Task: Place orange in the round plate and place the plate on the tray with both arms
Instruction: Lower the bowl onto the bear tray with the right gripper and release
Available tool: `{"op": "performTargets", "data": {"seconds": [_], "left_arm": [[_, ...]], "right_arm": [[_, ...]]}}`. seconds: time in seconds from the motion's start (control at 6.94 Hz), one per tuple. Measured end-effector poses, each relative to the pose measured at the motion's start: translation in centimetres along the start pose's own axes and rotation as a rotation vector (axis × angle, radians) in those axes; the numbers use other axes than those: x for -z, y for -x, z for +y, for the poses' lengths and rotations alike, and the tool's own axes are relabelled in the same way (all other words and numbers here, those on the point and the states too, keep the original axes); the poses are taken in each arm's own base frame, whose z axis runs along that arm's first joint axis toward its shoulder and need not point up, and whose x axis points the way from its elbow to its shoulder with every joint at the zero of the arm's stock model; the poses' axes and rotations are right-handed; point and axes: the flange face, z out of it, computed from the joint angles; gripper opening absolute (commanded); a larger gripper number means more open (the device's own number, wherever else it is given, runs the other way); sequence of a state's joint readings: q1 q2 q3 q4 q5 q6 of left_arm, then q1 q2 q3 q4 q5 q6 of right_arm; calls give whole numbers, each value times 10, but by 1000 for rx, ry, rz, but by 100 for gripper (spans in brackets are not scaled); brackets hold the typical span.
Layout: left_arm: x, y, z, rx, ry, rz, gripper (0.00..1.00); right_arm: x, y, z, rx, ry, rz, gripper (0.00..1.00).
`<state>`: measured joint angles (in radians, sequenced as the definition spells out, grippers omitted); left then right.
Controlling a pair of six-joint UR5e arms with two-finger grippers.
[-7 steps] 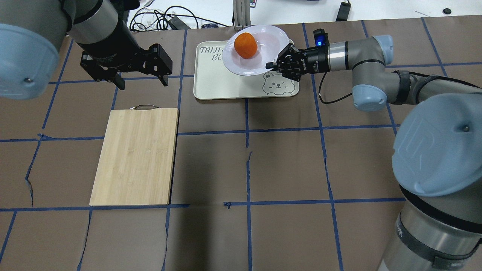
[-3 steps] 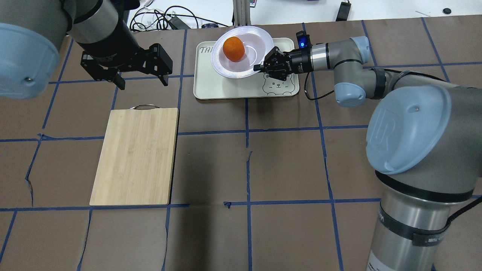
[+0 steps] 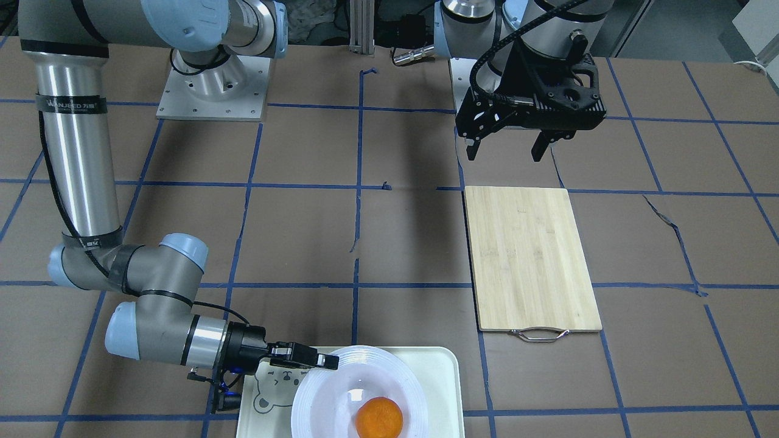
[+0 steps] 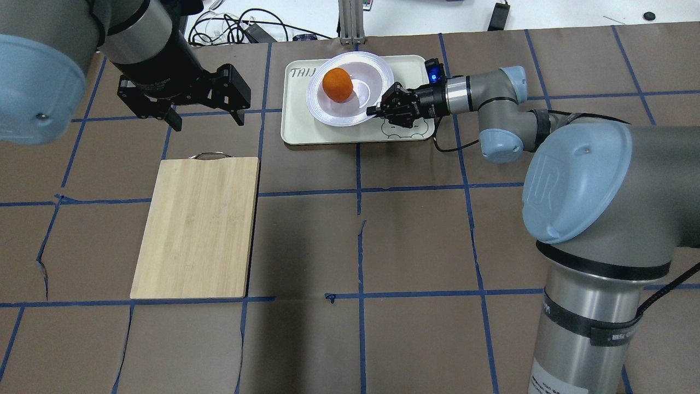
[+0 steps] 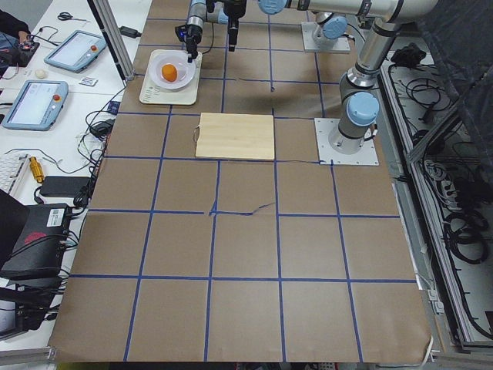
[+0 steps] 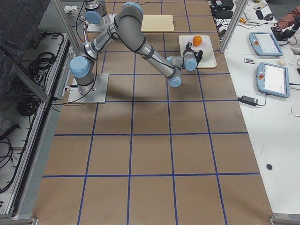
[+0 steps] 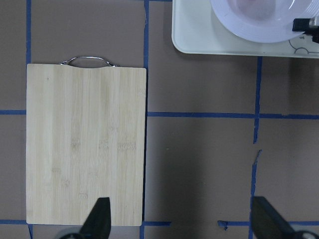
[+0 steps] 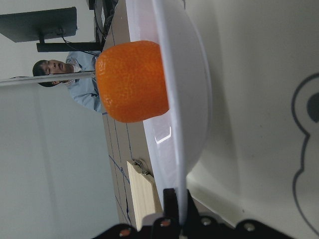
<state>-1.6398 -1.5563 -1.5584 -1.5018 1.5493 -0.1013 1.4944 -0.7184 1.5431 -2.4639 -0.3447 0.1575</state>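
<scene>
The orange [image 4: 337, 85] lies in the round plate [image 4: 328, 112], a glossy white deep plate that sits low over the cream tray [image 4: 306, 128]. I cannot tell whether the plate touches the tray. My right gripper [image 4: 376, 110] reaches in from the right and is shut on the plate's rim [image 8: 192, 99], with the orange [image 8: 132, 82] just beyond it. In the front view the right gripper [image 3: 328, 362] pinches the plate [image 3: 316, 389] above the bear drawing. My left gripper [image 4: 202, 114] hangs open and empty to the left of the tray.
A bamboo cutting board [image 4: 199, 227] with a metal handle lies near the left gripper [image 7: 182, 221]. Cables and a metal post stand behind the tray at the table's far edge. A person shows in the background of the right wrist view.
The right gripper has carried the plate with the orange leftward and down, from the tray's far right corner to low over its middle. The left arm has not moved.
</scene>
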Motion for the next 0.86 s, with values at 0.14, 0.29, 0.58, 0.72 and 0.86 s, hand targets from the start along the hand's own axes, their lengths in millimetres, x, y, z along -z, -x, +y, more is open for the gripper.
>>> {"op": "performTargets", "data": {"seconds": [0.14,0.29,0.58,0.72,0.86], "left_arm": [[0,0,0,0,0,0,100],[0,0,0,0,0,0,100],[0,0,0,0,1,0,100],[0,0,0,0,1,0,100],[0,0,0,0,1,0,100]], "right_arm": [[-1,-3,1,-6,1,6,56],[-1,-6,2,-14,2,11,63],[7,-2,2,-14,-10,23,69],[21,5,-2,6,-39,74,75],[45,16,-8,29,-89,172,75]]}}
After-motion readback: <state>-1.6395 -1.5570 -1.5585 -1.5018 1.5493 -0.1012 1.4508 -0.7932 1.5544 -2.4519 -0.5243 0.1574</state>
